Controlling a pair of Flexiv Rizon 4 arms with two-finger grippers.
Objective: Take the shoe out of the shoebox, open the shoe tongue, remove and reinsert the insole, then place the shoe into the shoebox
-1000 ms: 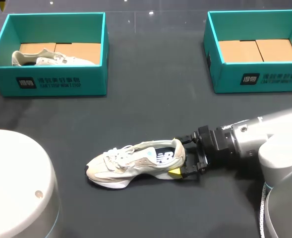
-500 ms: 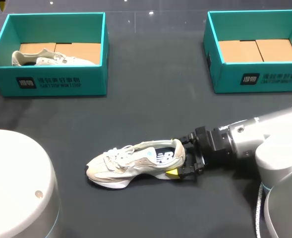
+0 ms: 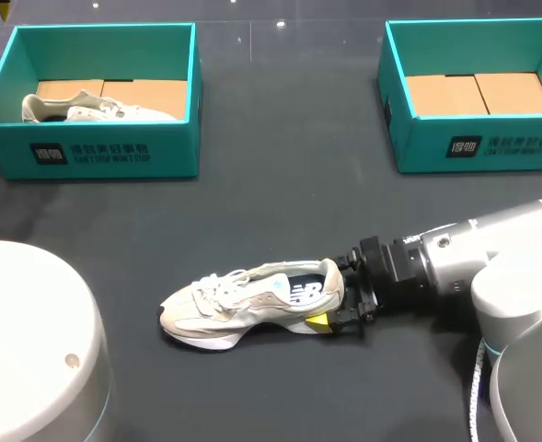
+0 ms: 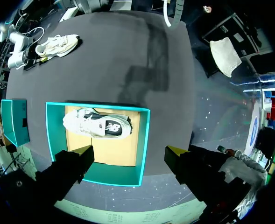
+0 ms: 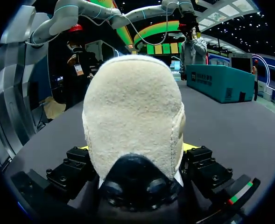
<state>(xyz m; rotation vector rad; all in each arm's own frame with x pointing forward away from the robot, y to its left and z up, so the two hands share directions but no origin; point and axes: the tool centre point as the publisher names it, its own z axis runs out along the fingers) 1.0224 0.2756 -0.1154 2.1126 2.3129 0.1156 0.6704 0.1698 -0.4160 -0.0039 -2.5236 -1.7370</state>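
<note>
A beige shoe stands upright in the middle of the dark table, toe to the left. My right gripper comes in from the right and stands open astride its heel, one yellow fingertip by the sole. The right wrist view is filled by that fuzzy heel between the right gripper fingers. My left gripper hangs open high above the left teal shoebox, which holds a second shoe. That same shoebox and second shoe sit at the back left.
A second teal shoebox stands at the back right with only a cardboard floor in it. The white body of my left arm fills the front left corner. Bare table lies between the boxes and the shoe.
My right gripper has slid a little to the left, further onto the shoe's heel. The shoe, the boxes and the left arm have not moved.
</note>
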